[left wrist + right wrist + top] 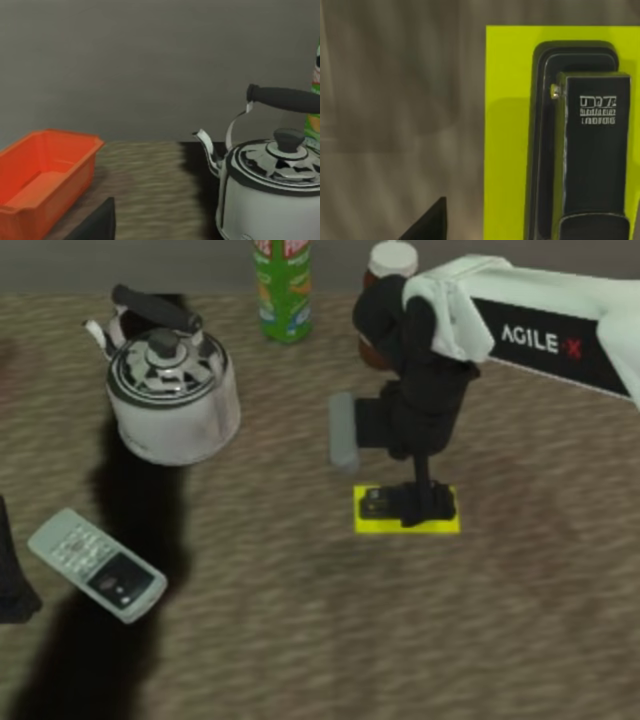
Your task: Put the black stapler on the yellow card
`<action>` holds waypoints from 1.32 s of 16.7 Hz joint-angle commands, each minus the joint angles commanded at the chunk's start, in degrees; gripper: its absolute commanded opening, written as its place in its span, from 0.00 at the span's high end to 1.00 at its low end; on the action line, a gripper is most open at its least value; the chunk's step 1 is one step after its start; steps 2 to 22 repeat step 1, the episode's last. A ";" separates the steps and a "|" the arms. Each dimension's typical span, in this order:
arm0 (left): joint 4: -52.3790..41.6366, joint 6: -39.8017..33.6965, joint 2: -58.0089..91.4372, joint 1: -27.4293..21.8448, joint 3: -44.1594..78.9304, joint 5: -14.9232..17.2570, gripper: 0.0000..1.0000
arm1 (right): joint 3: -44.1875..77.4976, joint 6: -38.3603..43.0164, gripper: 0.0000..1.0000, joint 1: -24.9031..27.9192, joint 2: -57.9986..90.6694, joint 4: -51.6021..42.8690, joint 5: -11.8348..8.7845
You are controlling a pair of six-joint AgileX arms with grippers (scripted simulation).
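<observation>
On yellow card [440, 526]: black stapler [380, 504].

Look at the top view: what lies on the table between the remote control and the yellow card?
Nothing. In the top view the stretch of table from the remote control to the yellow card is bare; the black stapler sits on the card, under the right gripper.

Right arm reaches in from table's far right edge, wrist pointed straight down, right gripper [420, 502] low near table centre, fingers possibly parted. Left arm parked at left edge.
</observation>
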 joint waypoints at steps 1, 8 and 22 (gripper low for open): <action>0.00 0.00 0.00 0.00 0.00 0.00 0.00 | 0.00 0.00 0.00 0.00 0.00 0.00 0.00; 0.00 0.00 0.00 0.00 0.00 0.00 0.00 | 0.00 0.00 0.00 0.00 0.00 0.00 0.00; 0.00 0.00 0.00 0.00 0.00 0.00 0.00 | 0.00 0.00 0.00 0.00 0.00 0.00 0.00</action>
